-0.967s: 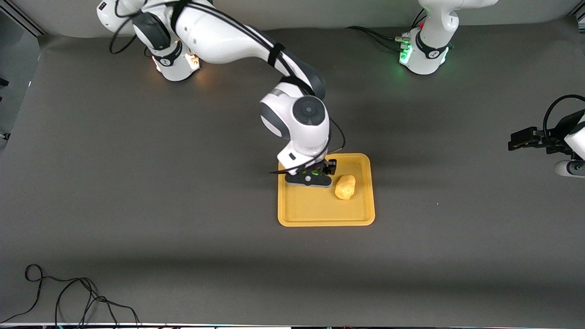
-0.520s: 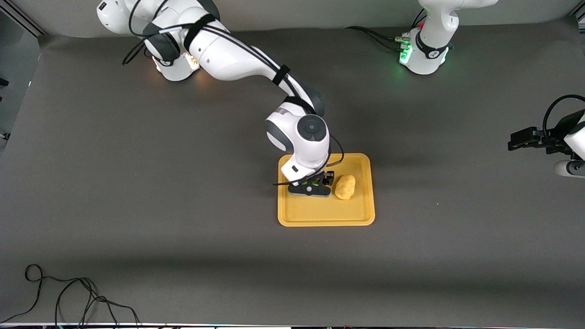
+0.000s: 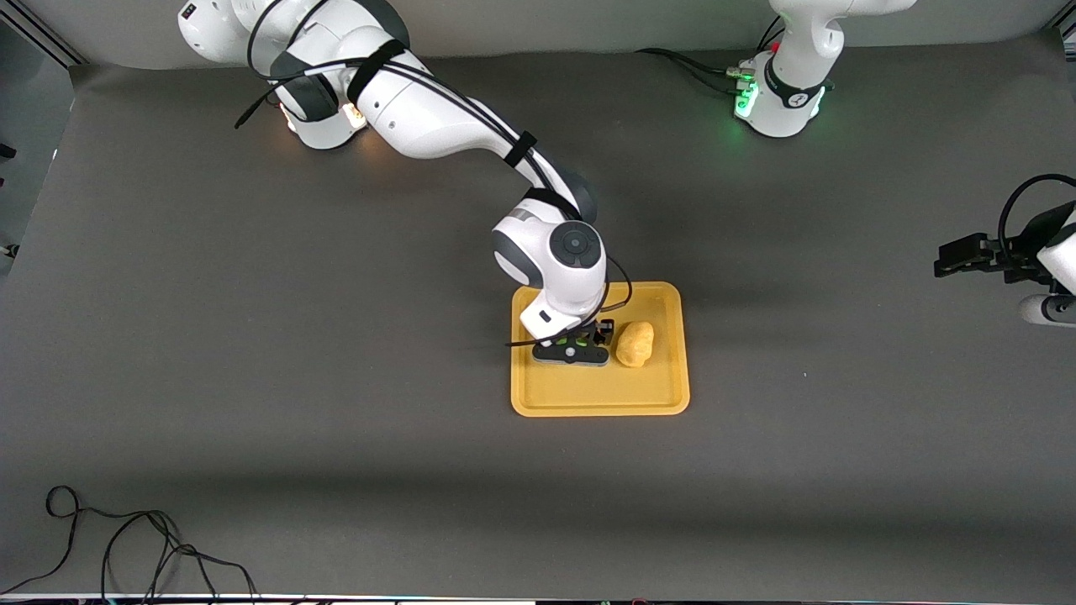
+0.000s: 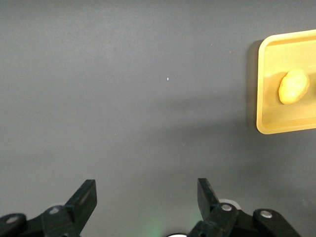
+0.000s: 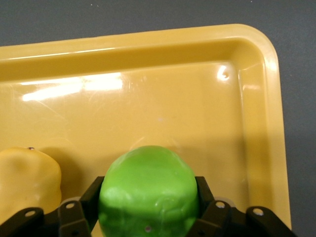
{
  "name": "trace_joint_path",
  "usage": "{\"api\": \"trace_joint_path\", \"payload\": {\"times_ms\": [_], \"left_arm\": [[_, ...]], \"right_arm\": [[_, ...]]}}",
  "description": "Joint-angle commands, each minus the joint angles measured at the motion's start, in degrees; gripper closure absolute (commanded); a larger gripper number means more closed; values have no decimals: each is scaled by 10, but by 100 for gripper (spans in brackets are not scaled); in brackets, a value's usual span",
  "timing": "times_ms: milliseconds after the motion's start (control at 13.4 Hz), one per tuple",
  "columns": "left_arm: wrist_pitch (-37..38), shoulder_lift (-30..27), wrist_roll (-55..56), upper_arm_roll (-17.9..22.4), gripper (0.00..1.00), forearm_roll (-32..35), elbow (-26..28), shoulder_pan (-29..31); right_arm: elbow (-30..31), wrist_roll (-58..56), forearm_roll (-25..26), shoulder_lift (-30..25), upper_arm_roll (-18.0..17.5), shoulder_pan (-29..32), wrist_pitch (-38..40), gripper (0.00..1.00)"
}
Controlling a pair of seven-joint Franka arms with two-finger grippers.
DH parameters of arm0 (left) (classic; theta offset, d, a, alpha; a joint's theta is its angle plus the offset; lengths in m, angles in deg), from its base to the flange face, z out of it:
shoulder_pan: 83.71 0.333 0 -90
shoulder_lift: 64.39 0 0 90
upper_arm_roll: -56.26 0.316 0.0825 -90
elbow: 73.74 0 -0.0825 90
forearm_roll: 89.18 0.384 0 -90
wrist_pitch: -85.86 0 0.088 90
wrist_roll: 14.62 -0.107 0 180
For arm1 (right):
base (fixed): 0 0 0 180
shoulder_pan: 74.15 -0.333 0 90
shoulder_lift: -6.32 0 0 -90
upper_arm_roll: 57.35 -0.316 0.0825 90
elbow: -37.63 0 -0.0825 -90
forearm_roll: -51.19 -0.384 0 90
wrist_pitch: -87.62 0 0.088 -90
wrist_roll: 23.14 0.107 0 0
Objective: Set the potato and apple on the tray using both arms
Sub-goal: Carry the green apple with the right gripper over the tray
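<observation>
**A:** What is lying nearest the front camera?

**B:** The tray (image 3: 600,395) is sitting mid-table, its rim ringing the potato (image 3: 635,344), which is resting on the tray floor toward the left arm's end. The potato's long axis is running from the front camera toward the robots' bases, tilted slightly.

**A:** And the apple?

**B:** The right gripper (image 3: 580,346) is pinching the apple (image 5: 148,191) between its fingers (image 5: 79,215), low over the tray, just beside the potato. From the front, the wrist is covering nearly all of it; only green slivers are showing. In the right wrist view the apple's rounded side is facing the camera and its lower part is being cut off by the frame edge, so which way its dimple is pointing cannot be told. Whether it is touching the tray floor is also unclear.

**A:** Farther up the table?

**B:** The left gripper (image 3: 958,256) is waiting over bare table at the left arm's end, its fingers (image 4: 84,200) spread wide with nothing between them. Its arm is partly cut off by the frame edge.
</observation>
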Motion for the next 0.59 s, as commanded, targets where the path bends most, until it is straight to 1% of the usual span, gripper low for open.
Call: {"api": "trace_joint_path", "payload": {"times_ms": [0,520], "left_arm": [[6,-7,-4,-1,9,0,-1,-1],[4,-6,-4,-1,9,0,-1,-1]], "right_arm": [[-20,12,14,18,-1,-1,-11,72],[-9,-1,16,16,0,6,-11,72]]}}
